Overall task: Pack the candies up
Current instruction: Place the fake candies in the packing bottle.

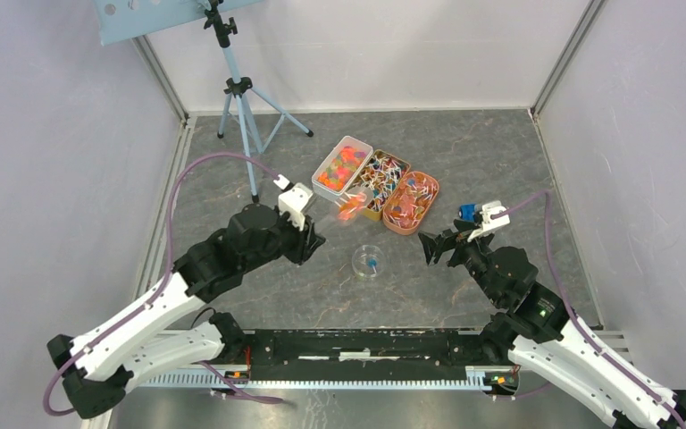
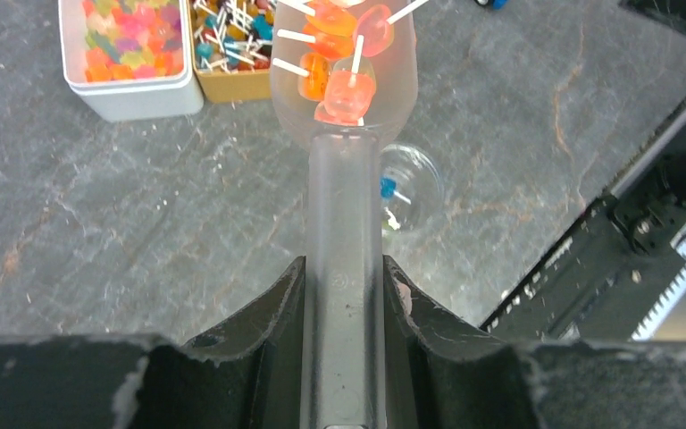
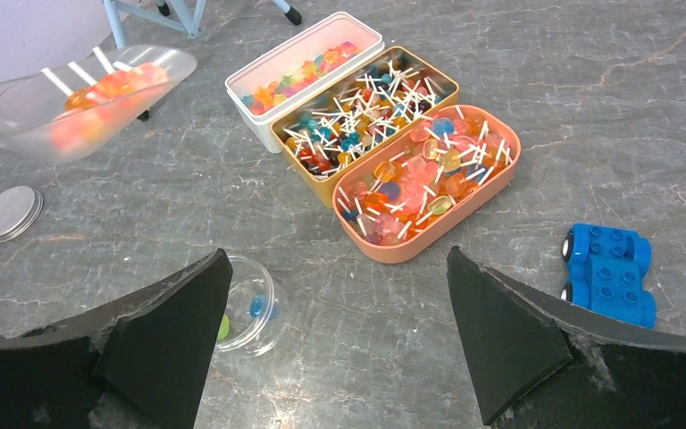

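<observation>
- Left gripper (image 2: 344, 286) clamps the smooth handle of a clear plastic scoop (image 2: 344, 206); right gripper (image 3: 337, 261) gapes wide, empty.
- Candies (image 2: 344, 80), glossy orange-red on white sticks, heaped in the scoop, just near of the trays (image 3: 429, 243).
- Risk: scoop bowl looks wider than the small round jar (image 3: 250, 308); tangled sticks could slide out as a clump and spill past the rim.

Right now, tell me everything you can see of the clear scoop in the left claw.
The scoop is clear, slightly frosted plastic, with a rounded bowl and a long straight handle. The left claw is shut on the handle's end. It hangs roughly level above the table, between the candy boxes and the small clear dish. Its bowl holds several orange and red lollipops with white sticks.
</observation>
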Robot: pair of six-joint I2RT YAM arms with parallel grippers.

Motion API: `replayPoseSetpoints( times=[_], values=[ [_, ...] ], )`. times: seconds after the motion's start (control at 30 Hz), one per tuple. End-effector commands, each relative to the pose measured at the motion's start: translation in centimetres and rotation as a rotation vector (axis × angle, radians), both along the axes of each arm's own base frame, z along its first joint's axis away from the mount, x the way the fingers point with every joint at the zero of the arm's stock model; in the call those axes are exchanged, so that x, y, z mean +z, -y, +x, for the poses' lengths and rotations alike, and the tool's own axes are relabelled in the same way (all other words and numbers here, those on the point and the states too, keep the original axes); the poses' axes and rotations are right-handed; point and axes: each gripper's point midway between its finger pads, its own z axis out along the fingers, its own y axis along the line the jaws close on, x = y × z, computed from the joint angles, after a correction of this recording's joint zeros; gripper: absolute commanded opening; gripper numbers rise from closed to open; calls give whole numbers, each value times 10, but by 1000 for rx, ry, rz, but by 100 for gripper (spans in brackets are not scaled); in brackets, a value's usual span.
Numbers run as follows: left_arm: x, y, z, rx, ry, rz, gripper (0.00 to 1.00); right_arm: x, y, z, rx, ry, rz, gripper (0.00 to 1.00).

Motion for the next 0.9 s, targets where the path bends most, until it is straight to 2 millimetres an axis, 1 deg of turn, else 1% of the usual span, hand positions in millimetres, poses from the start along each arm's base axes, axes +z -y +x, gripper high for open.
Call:
replayPoseSetpoints(
  times=[0.0, 0.1, 0.23, 0.33, 0.4, 0.63, 0.87],
  values=[
    [15, -12, -33, -45, -91, -53, 2, 6, 0, 2, -7, 23, 16, 98],
    [12, -19, -49, -72, -138, -42, 2, 5, 1, 2, -14, 22, 13, 98],
    [7, -26, -64, -100, -177, -28, 2, 1, 1, 2, -15, 15, 9, 98],
    [0, -26, -71, -124, -210, -24, 2, 0, 0, 2, -12, 11, 14, 98],
    [0, -23, -75, -149, -225, -31, 2, 1, 0, 2, -11, 12, 17, 98],
    [-9, -14, -77, -171, -289, -12, 2, 2, 3, 1, -20, 14, 12, 98],
    [-19, -11, -79, -141, -355, -21, 2, 1, 5, 1, -25, 19, 11, 98]
  ],
)
